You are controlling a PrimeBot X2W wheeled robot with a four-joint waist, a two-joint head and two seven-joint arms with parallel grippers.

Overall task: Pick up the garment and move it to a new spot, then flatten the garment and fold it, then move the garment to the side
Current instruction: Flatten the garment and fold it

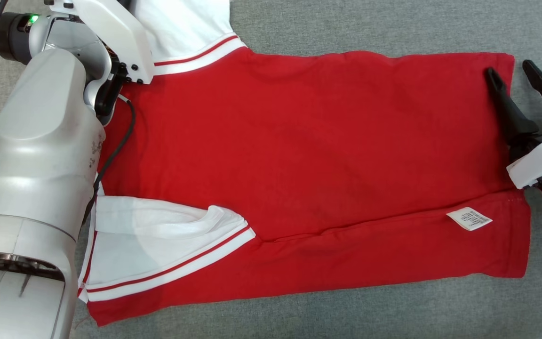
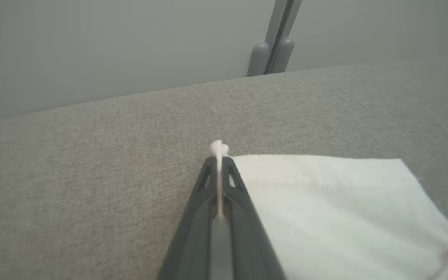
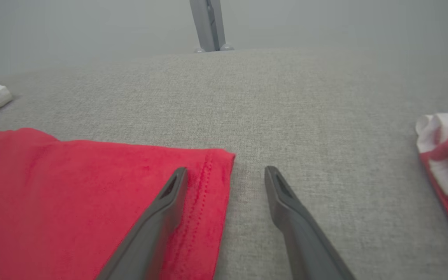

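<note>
Cannot make out the near-left edge of the garment point(image 1: 308, 155) in the head view: blocked by the pale, smooth left forearm point(image 1: 40, 155), itself cut off at the frame. Lies flat on the surface between the 2 arms: soft red knit, white sleeves with red stripes, near long edge folded over, showing a small white label point(image 1: 469, 219) with print too small to read. Pinches a thin fold of the far white sleeve point(image 2: 325, 210) in the tightly closed left gripper point(image 2: 219, 161), a nub of cloth poking past the tips. Holds the right gripper point(image 1: 509, 68) spread wide and empty, 1 dark finger over the stitched red hem, the other over bare cloth. Cuts off a red-and-white scrap point(image 3: 447, 155) at the right wrist view's edge; cannot tell what. Underneath, coarse grey woven surface point(image 1: 370, 310); beyond, a plain grey wall point(image 2: 91, 46) and 1 grey post point(image 2: 272, 46).
</note>
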